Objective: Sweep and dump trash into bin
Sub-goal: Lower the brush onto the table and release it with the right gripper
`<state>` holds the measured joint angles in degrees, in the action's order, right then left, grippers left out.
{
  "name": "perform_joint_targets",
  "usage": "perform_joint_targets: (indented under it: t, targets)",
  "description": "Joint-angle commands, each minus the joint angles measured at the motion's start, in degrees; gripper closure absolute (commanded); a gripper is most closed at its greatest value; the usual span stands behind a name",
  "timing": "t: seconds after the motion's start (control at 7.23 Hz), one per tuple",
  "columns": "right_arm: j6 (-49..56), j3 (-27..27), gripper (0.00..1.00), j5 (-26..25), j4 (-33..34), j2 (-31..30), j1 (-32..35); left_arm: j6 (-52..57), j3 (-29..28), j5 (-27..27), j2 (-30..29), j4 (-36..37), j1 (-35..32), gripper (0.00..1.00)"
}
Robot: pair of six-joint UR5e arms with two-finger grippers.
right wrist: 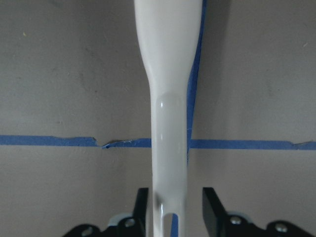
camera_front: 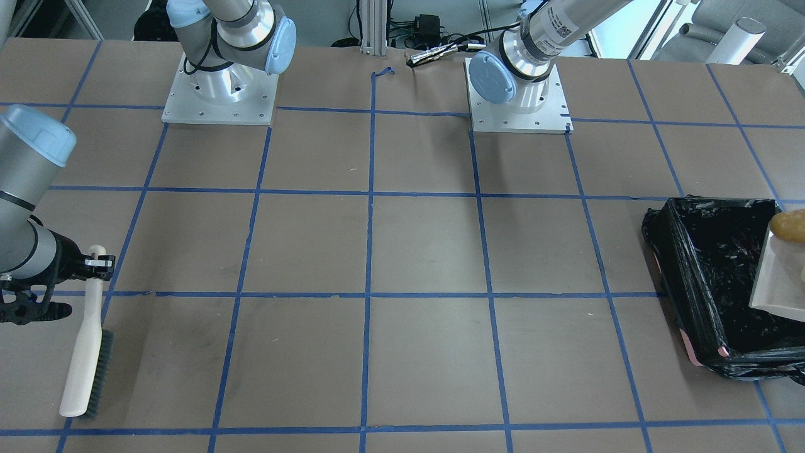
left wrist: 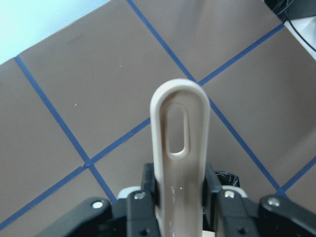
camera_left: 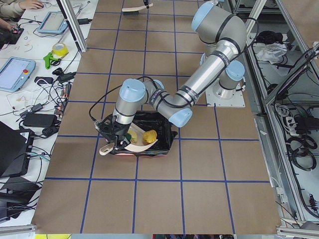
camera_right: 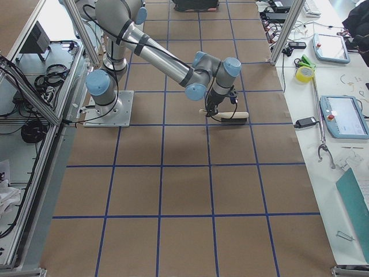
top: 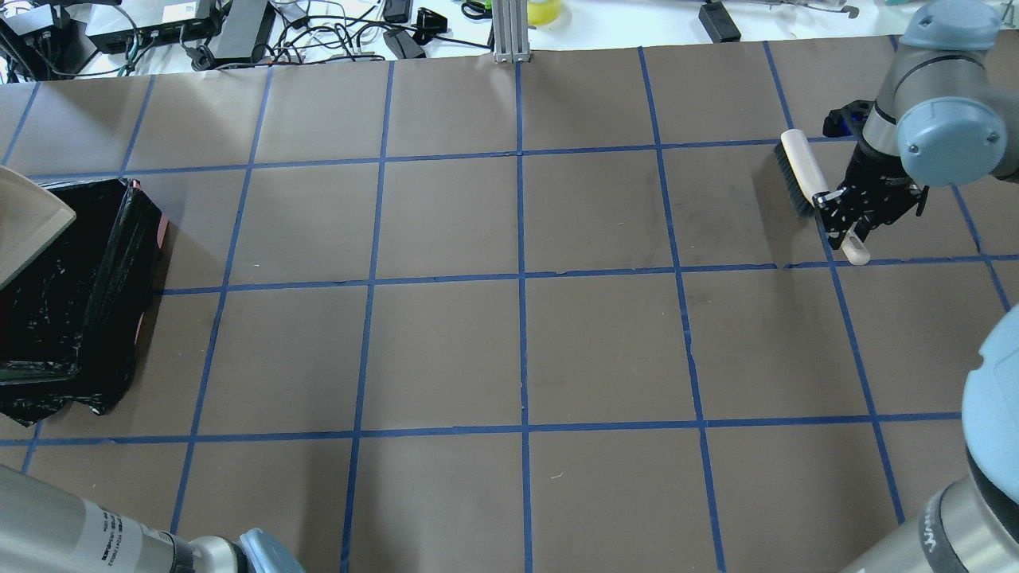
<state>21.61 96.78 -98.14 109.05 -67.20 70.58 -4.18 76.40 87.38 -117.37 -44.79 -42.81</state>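
My left gripper (left wrist: pixel 180 192) is shut on the handle of the beige dustpan (camera_left: pixel 142 145) and holds it tilted over the bin (camera_front: pixel 704 270), a box lined with black plastic at the table's left end. An orange-brown lump (camera_front: pixel 791 225) and a pale yellow slice (camera_left: pixel 132 136) lie on the pan. I cannot make out the sponge piece. My right gripper (right wrist: pixel 170 207) straddles the white handle of the brush (camera_front: pixel 85 352), which rests bristles down on the table at the far right. Its jaws stand slightly off the handle, with table showing between.
The brown table (top: pixel 517 350) has a blue tape grid. Both arm bases (camera_front: pixel 219 94) stand at the robot's edge. Cables and boxes (top: pixel 239 32) lie beyond the far edge.
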Motion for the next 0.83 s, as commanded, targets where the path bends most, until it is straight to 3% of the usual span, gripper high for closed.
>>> perform_joint_targets:
  t: [0.0, 0.14, 0.28, 0.69]
  targets:
    - [-0.51, -0.80, 0.29, 0.67, -0.33, -0.47, 0.00, 1.28, 0.16, 0.07, 0.82, 2.59, -2.80, 1.00]
    - [-0.52, -1.94, 0.10, 0.85, 0.19, -1.52, 0.09, 2.84, 0.24, 0.07, 0.91, 4.08, -3.24, 1.00]
    - [-0.61, -3.25, 0.00, 2.85, -0.59, -4.06, 0.35, 4.68, 1.29, 0.07, 1.09, 7.23, -3.25, 1.00]
    - [-0.69, -3.88, 0.00, 7.08, -8.30, -11.62, 1.75, 10.06, 8.49, 0.07, 3.80, 20.68, -3.77, 1.00]
